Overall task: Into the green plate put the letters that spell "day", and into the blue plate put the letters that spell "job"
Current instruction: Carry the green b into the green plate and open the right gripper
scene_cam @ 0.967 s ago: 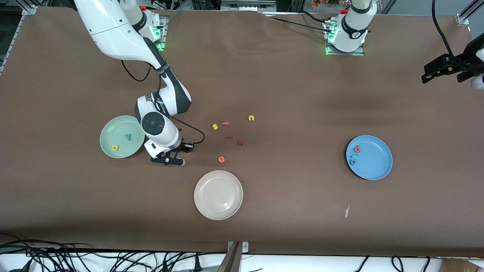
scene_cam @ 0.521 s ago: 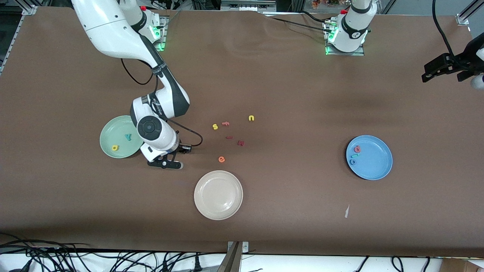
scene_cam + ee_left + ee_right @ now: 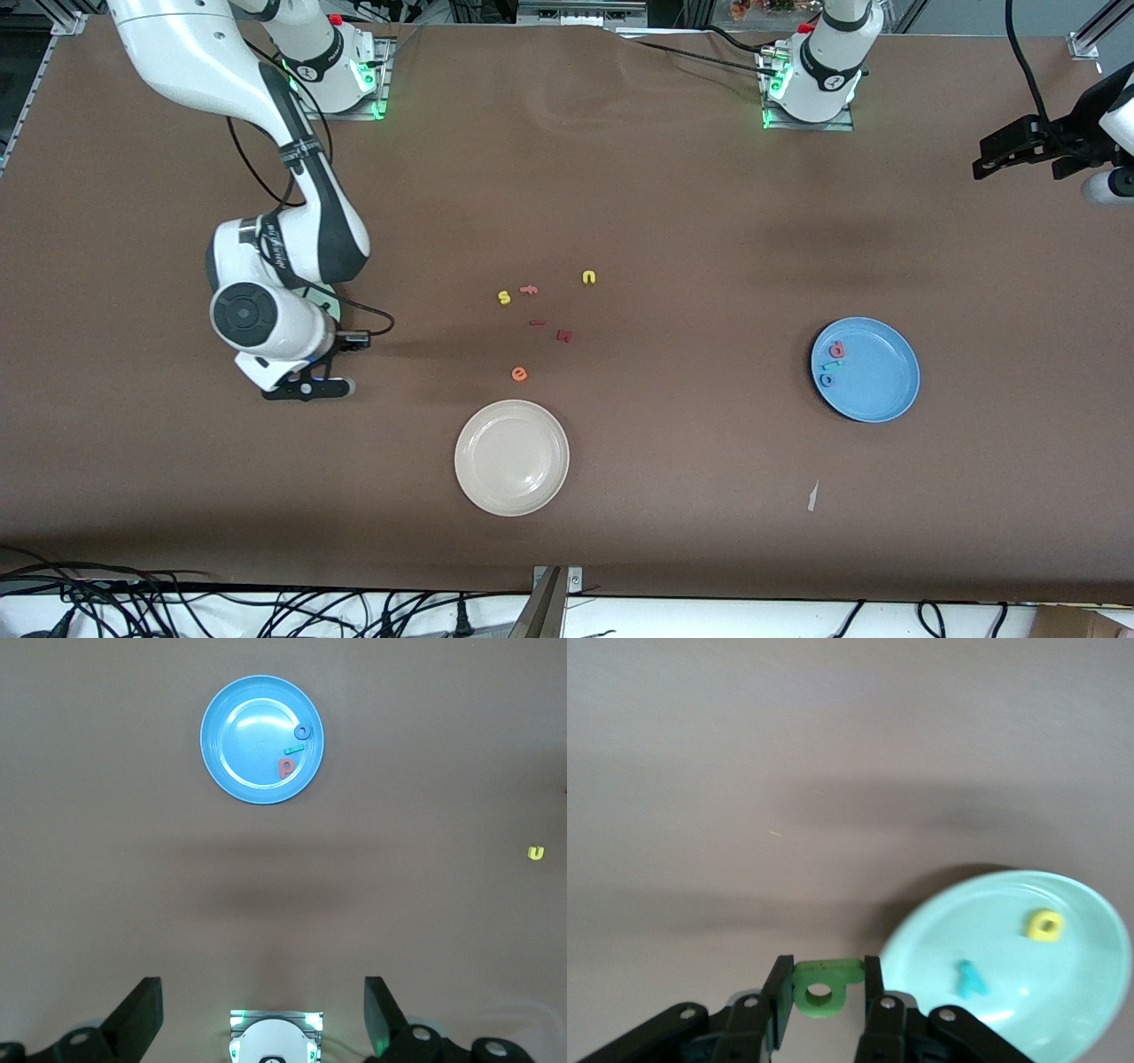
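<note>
Over the table just beside the green plate [image 3: 1010, 957], my right gripper [image 3: 824, 1005] pinches the dark green letter [image 3: 824, 986] between its fingers. On the plate the yellow letter [image 3: 1045, 925] and the teal y [image 3: 971, 978] already lie; in my wrist view the plate sits at about three o'clock of the held piece. To do this well, I judge I must carry the letter fully across the rim, lower close over bare plate clear of the other two, then part my fingers so the light foam does not bounce out. My left gripper [image 3: 261, 1014] waits open above the table, and the blue plate [image 3: 865, 369] holds its three letters.
</note>
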Tool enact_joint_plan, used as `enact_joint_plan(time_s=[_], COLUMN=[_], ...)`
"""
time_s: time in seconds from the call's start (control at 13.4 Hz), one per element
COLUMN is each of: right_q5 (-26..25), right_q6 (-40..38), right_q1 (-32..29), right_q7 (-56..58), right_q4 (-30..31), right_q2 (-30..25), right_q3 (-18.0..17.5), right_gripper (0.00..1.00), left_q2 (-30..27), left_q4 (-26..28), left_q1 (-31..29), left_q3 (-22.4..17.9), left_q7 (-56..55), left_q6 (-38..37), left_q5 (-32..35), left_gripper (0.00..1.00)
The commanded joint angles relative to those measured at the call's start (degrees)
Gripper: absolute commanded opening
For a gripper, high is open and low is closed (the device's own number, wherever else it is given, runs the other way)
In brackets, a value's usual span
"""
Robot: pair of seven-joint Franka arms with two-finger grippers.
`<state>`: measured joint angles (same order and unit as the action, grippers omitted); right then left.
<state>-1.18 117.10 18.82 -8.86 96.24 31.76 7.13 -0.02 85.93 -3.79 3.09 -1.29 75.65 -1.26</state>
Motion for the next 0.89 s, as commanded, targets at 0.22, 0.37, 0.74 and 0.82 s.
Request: enact_joint_plan(time_s=[0.22, 0.37, 0.74, 0.82], right_q5=[0.0, 0.1, 0.1, 0.2], right_q6=[4.4, 8.6, 2.8, -1.0], right_q1=[0.2, 0.2, 0.1, 0.1], right_q7=[8.1, 9.4, 10.7, 10.5], right_q4=[15.3, 19.1, 14.3, 11.4], right_q2=[-8.5, -8.6, -8.6, -8.5], right_q3=[4.5, 4.9, 5.6, 5.6], right_gripper=[0.19, 0.34, 1.00, 1.00], left_q2=[0.9, 0.9, 1.0, 1.0], left_q4=[-1.9, -2.0, -2.1, -2.1], left_q1=[-0.4, -0.4, -0.5, -0.8], left_q3=[0.2, 0.2, 0.2, 0.2], left_q7=[-0.3, -0.2, 0.1, 0.2], left_q6=[-1.4, -1.3, -1.0, -1.0], left_q5=[-0.5, -0.5, -0.5, -0.4], left_gripper=[1.00, 1.00, 1.00, 1.00])
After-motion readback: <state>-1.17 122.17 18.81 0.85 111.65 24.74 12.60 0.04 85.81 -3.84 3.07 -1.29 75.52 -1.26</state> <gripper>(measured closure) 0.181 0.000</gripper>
